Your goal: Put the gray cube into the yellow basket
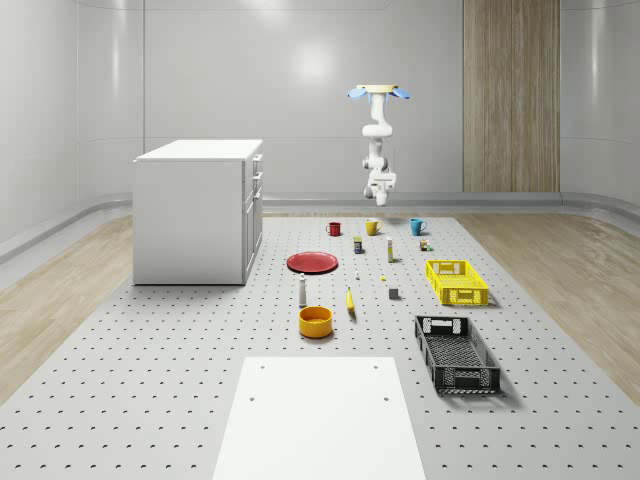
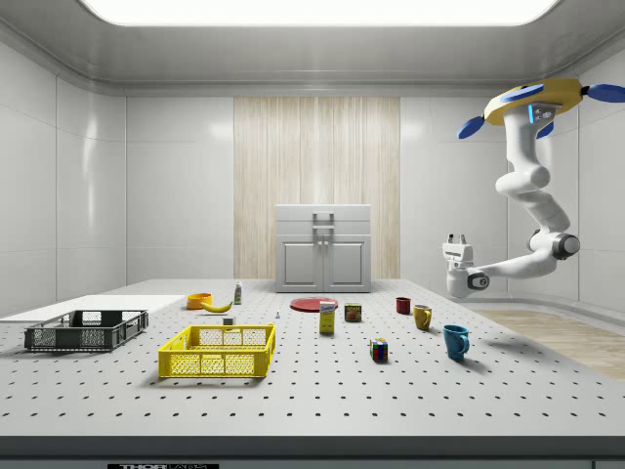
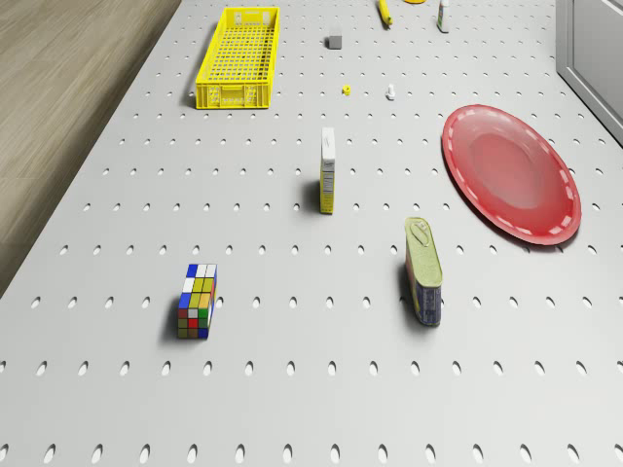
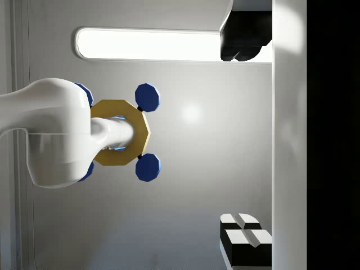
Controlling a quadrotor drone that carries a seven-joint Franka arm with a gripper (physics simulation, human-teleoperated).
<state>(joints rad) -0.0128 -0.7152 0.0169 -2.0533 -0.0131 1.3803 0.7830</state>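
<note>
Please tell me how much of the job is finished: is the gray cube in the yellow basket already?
Nothing looks done yet. The gray cube sits on the table beside the yellow basket, not inside it. The drone hovers high beyond the mugs, and its gripper points upward, holding nothing. Approach, grasp, carry and release all remain.

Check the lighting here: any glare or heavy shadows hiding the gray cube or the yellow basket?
Whole-scene view: a soft glare spot on the back wall only; gray cube and yellow basket evenly lit, with faint shadows. Side view: bright ceiling panel, basket unobscured. Drone view: short soft shadows beside objects. Wrist view: ceiling light strip washes out.
</note>
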